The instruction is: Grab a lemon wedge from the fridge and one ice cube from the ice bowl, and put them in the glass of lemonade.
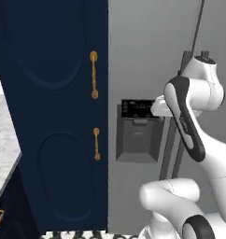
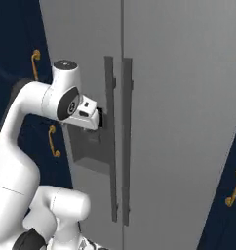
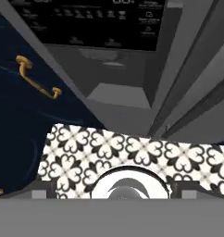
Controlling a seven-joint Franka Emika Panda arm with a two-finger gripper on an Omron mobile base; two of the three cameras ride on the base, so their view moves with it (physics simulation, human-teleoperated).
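Facing a tall grey fridge (image 2: 178, 97) with both doors shut, a white robot arm reaches forward with its gripper (image 2: 99, 118) pointing down, short of the two long dark handles (image 2: 110, 141), level with the black dispenser panel (image 1: 136, 108). From the right base camera the hand seems just beside the left handle, but is not touching it; no handle lies between the jaws. The jaws stand wide open and hold nothing.

Navy cabinets (image 1: 54, 116) with brass handles (image 1: 94, 74) stand to the left of the fridge. A marble tabletop (image 1: 3, 140) edges into the far left of the left base camera. The hand camera looks down along the fridge front, past the dispenser recess, to a black-and-white patterned floor (image 3: 132, 157).

No lemon wedge, ice bowl or glass of lemonade is in sight; the wedge is presumably behind the closed doors.

Judging by its look, the fridge door is heavy, rigid and hinged, so it should swing in an arc rather than pull straight. The best hold seems to be around the vertical bar of the handle, near mid-height, with the jaws closed squarely across it. The smooth bar may slip if gripped off-centre. The wedge itself will likely be tiny, light, soft and slick.
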